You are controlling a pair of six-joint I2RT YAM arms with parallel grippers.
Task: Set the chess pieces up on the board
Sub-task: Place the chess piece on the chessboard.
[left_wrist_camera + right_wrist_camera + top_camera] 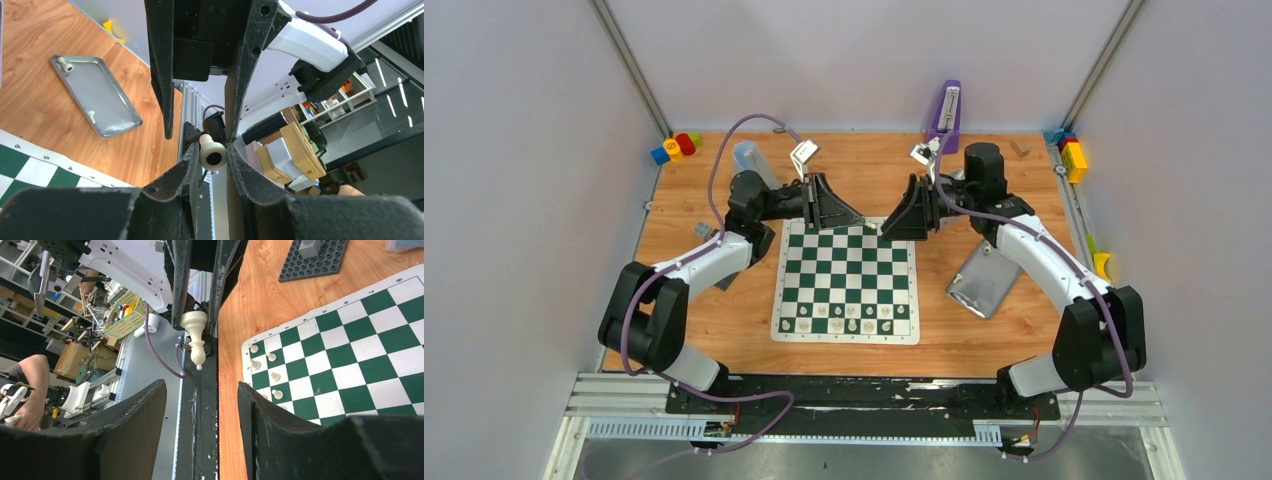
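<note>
1. Holding one cream piece point(195, 335): the left gripper point(212, 150), fingers clamped on the base end, head pointing out toward the other arm. We judge this a mid-air handover, meant to turn the piece so that it can go down upright.
2. Right gripper point(200, 385): fingers spread wide with nothing between them, facing the left gripper tip to tip over the far edge of the board point(844, 265). We cannot tell whether it is giving or taking.
3. Board: it lies flat between the two arms, within reach of both. Its middle and far ranks are bare.
4. Set pieces point(271, 356): two nearly full rows stand upright in the squares along the near edge. We take it that this side is being filled first.
5. Tray point(107, 107): it sits on the table to the right of the board. Two spare pieces point(65, 64) lie on their sides in it, probably the supply to draw from.
6. Risk: the grip is narrow, so the piece could tilt or slip during the exchange.
</note>
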